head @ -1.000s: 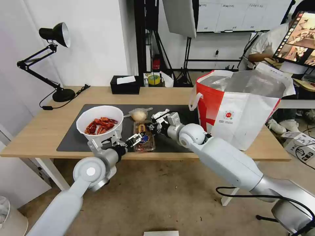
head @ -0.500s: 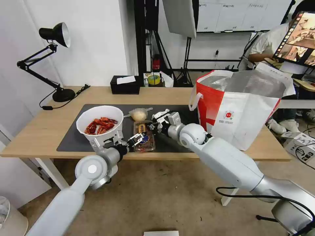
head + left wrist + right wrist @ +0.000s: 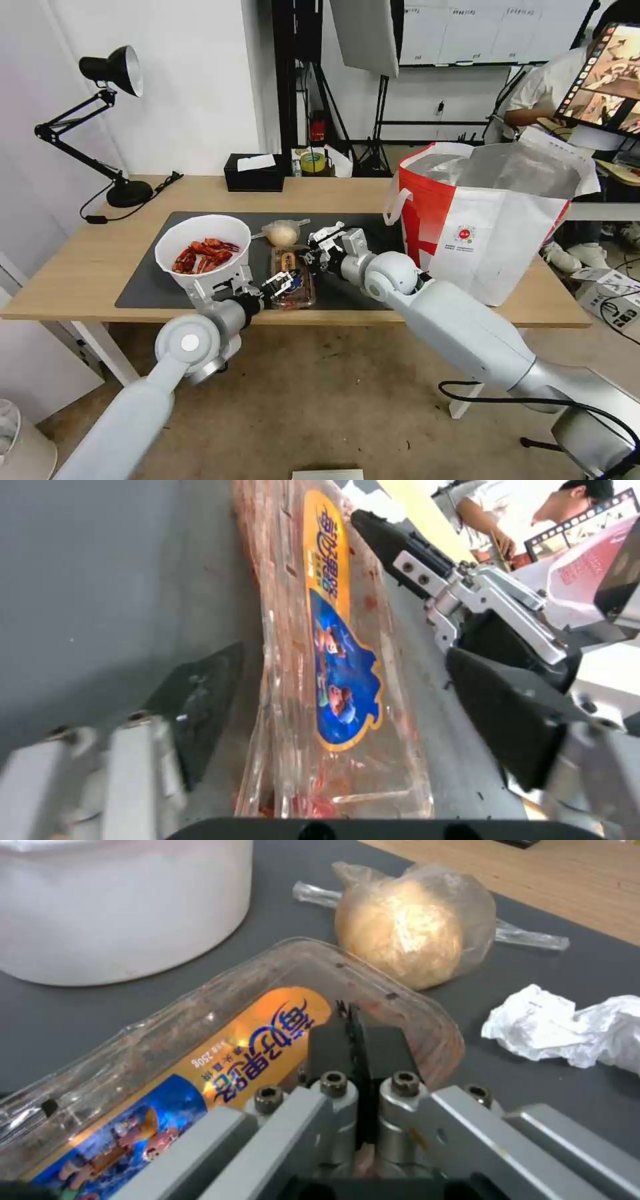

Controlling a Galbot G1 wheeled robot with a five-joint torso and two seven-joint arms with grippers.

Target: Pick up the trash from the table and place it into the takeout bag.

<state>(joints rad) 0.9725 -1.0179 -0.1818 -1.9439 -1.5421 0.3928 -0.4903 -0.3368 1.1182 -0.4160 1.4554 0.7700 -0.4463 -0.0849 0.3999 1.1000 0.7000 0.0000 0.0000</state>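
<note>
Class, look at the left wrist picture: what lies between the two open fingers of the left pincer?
The clear hinged plastic tray with a blue-and-orange label lies on the dark grey mat, between the left pincer's open fingers.

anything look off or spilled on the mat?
Nothing spilled. The clear tray lies flat on the mat, left gripper open astride it, right gripper shut on its edge. Shells sit inside the bowl.

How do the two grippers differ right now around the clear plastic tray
The left gripper is open, its fingers straddling the near end of the clear plastic tray. The right gripper is shut, its fingers pressed together at the tray's side rim, apparently pinching its edge. The left comes from the table's front edge, the right from the takeout bag side. Both sit low at the tray.
</note>
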